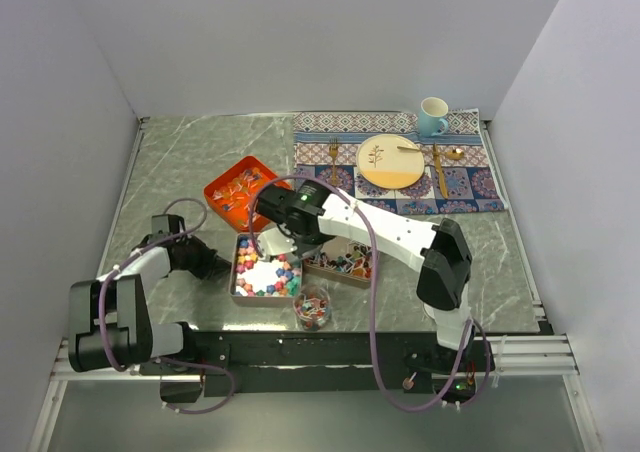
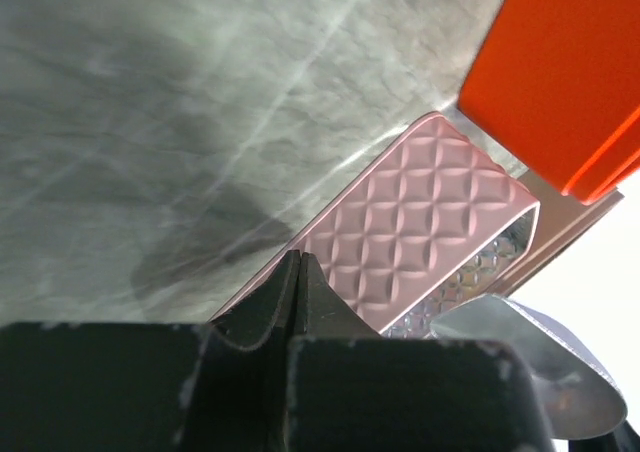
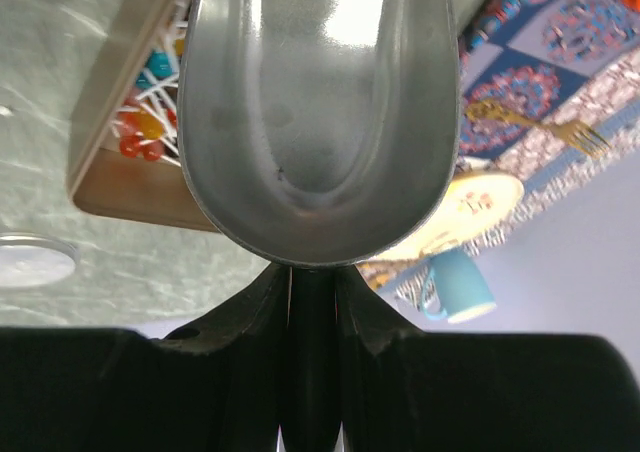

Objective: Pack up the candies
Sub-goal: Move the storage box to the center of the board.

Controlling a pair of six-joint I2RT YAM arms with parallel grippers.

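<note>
Scoop (image 3: 320, 102) clamped in right gripper (image 3: 312, 284), near tin (image 1: 233, 269). Left gripper (image 2: 300, 267) closed, empty, beside tin. Candies (image 1: 283, 280) in tin: tiny, likely light, hard, rolling. You dig under pile, don't pinch.

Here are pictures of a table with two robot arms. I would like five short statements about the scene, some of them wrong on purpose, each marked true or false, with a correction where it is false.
1. The right gripper holds a metal scoop. True.
2. The scoop is heaped with candies. False: in the right wrist view its bowl looks empty.
3. The left gripper is shut, close beside the pink tin. True.
4. The mug stands right next to the orange tray. False: it stands at the far edge of the patterned mat, beyond the plate.
5. The orange tray is empty. False: candies lie in it.
</note>
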